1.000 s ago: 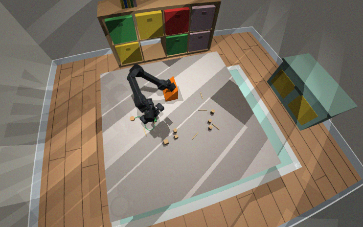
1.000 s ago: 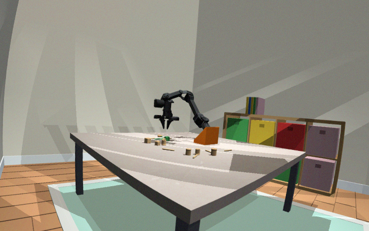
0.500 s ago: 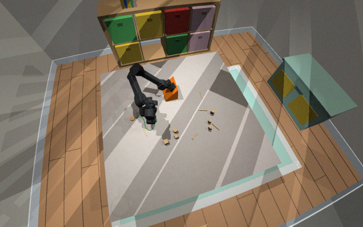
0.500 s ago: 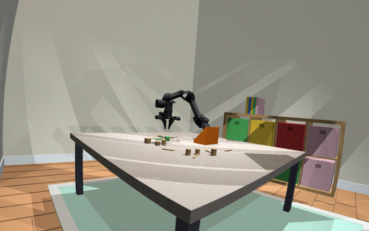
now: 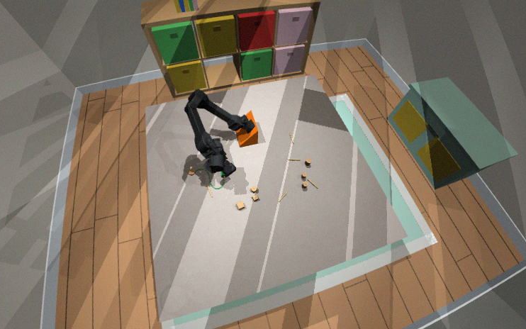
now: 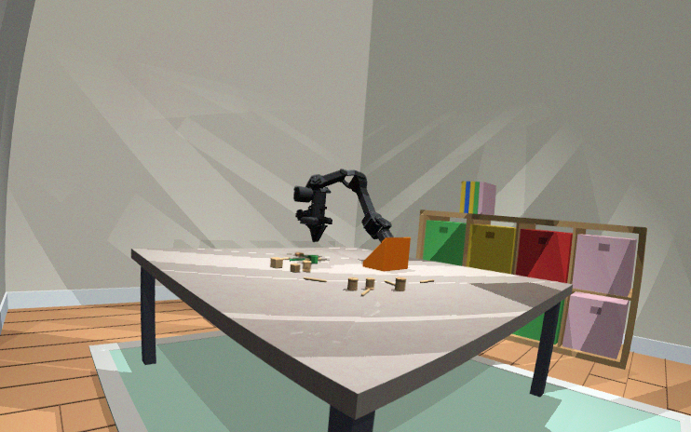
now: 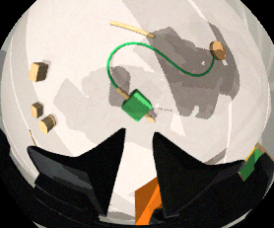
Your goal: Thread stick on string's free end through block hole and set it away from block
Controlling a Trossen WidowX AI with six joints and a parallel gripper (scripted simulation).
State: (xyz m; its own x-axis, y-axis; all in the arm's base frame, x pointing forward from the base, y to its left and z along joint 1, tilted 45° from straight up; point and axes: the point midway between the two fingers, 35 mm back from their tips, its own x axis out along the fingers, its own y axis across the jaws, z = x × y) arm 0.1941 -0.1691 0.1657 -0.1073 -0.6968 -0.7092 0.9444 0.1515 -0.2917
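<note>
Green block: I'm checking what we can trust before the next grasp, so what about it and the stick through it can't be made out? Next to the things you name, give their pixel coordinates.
- Hole in the green block point(image 5: 222, 174) point(image 6: 313, 258) point(image 7: 137, 105): wrist view; the stick point(image 7: 151, 118) and the block's own faces hide it.
- Where string point(image 7: 133, 43) meets stick: wrist view, too small.
- Stick in the top view: the arm covers most of that spot.

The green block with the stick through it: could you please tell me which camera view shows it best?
The wrist view does: the green block is unobstructed there, with wood protruding from two opposite sides. The top view shows only a green sliver beside the arm; the exterior view shows it small and distant.
</note>
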